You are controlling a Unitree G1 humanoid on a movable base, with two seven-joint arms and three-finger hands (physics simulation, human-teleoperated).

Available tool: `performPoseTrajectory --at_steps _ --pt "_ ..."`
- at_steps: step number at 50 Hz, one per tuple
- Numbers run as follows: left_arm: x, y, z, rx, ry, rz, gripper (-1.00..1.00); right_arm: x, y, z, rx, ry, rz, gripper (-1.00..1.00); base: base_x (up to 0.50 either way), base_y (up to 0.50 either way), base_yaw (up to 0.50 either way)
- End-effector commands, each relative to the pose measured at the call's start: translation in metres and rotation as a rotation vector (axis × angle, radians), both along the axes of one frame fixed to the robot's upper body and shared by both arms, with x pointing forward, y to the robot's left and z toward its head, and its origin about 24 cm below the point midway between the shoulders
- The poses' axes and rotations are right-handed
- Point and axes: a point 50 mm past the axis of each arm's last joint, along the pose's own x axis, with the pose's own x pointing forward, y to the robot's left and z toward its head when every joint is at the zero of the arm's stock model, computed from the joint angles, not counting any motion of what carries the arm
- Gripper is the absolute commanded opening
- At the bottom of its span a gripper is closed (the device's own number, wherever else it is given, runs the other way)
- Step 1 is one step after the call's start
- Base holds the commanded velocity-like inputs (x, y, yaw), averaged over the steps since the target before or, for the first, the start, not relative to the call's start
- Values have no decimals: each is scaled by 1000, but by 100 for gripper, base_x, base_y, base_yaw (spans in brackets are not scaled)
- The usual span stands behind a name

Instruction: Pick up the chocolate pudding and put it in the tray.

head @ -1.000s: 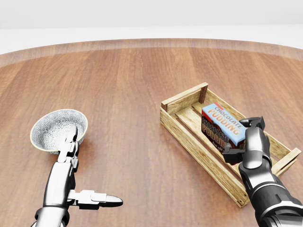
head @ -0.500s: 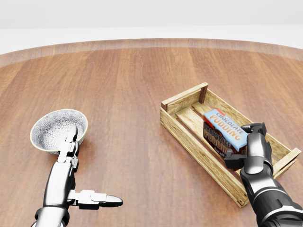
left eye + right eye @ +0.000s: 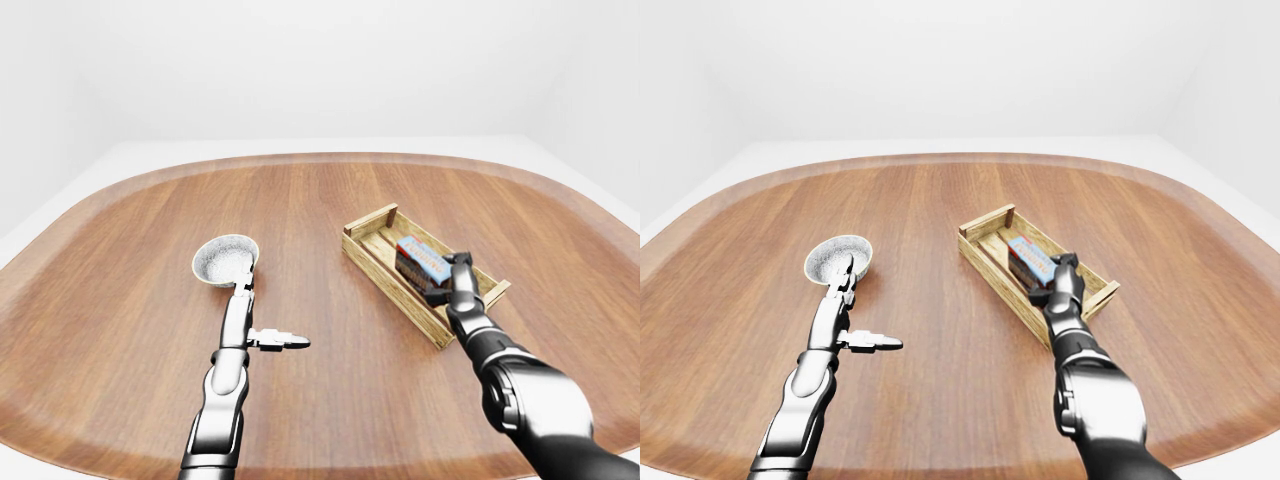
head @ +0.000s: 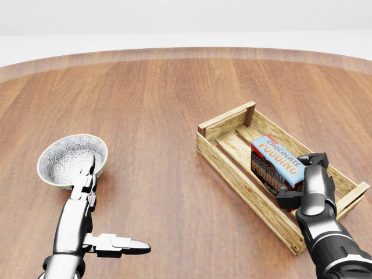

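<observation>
We see a broad wooden tabletop with a rounded rim; its far edge curves across the top of the head view, and pale floor and walls lie beyond it. Bare wood fills the middle of the tabletop between the two arms and toward the far edge.

At the left of the head view stands a patterned bowl, nothing visible inside it. The left hand lies just below the bowl with fingers spread and released: one finger reaches up to the bowl's near rim, another points right across the wood. It grasps nothing.

At the right of the head view lies a slatted wooden tray, set diagonally, its far end wall at upper left and its near corner toward the lower right edge. Its low side walls enclose the chocolate pudding, a box with a blue printed top face, tilted on its long side within the tray.

The right hand reaches over the tray's near end, its dark fingers clenched on the lower end of the chocolate pudding.
</observation>
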Motion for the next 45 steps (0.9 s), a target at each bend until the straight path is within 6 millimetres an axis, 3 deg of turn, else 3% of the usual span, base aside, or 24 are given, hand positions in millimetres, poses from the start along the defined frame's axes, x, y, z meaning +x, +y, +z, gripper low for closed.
performPoseTrajectory --at_steps 1,2,3,4,29,45 --pt "-1 2 2 -102 -1 -21 100 5 -1 8 18 -44 -18 -91 0 0 0" --pt "-1 2 2 -102 -1 -21 100 5 -1 8 19 -44 -18 -91 0 0 0" --pt "-1 2 2 -102 -1 -21 100 5 -1 8 24 -44 -17 -76 0 0 0" --pt "-1 2 2 -102 -1 -22 100 5 -2 9 21 -47 -23 100 0 0 0" --pt "-1 2 2 -102 -1 -21 100 6 -3 10 18 -54 -30 100 0 0 0" --pt "-1 2 2 -102 -1 -21 100 20 -11 38 10 -149 -80 100 0 0 0"
